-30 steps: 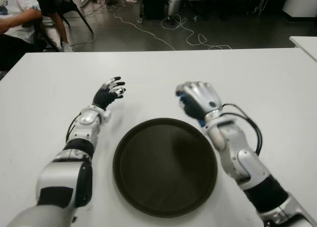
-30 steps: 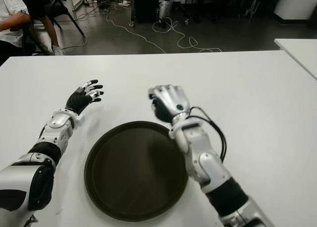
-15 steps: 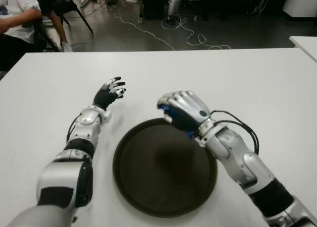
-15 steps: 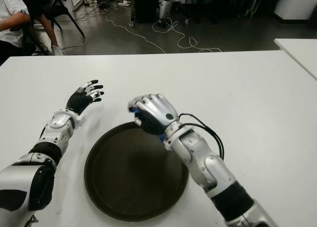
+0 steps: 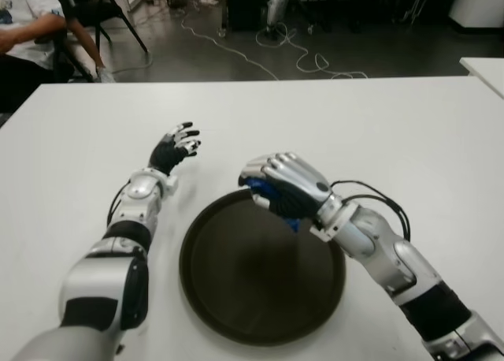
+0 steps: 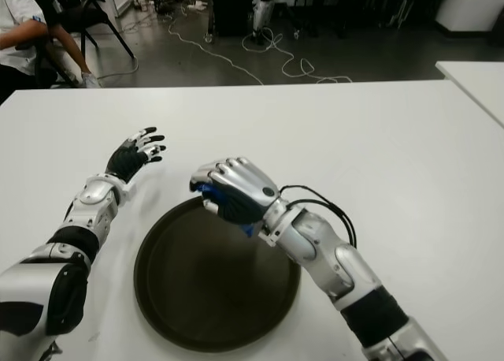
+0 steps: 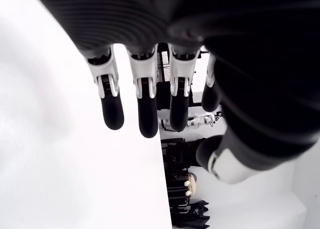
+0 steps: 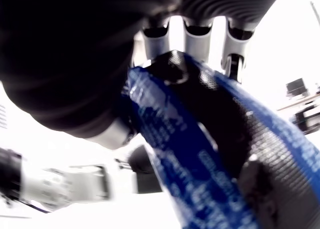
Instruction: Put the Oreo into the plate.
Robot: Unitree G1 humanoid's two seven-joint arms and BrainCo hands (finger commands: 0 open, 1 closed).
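1. At the centre of the left eye view, the robot's silver right hand hangs over the upper rim of the round dark brown plate, its fingers curled tight around the blue Oreo packet, which shows as a blue strip under the knuckles
2. In the right wrist view the same blue packet fills the middle of the frame, pressed between the black palm and the bent fingers, so the Oreo is held in the right hand and not lying on the plate
3. In the left part of the left eye view, the black-and-silver left hand shows above and to the left of the plate, well apart from it, over the white table
4. In the left wrist view its fingers are stretched out straight and spread, holding nothing
5. In the upper left corner of the left eye view, a person in a white shirt sits beyond the far edge of the table
6. Along the top of the frame, white cables trail over the dark floor behind the table
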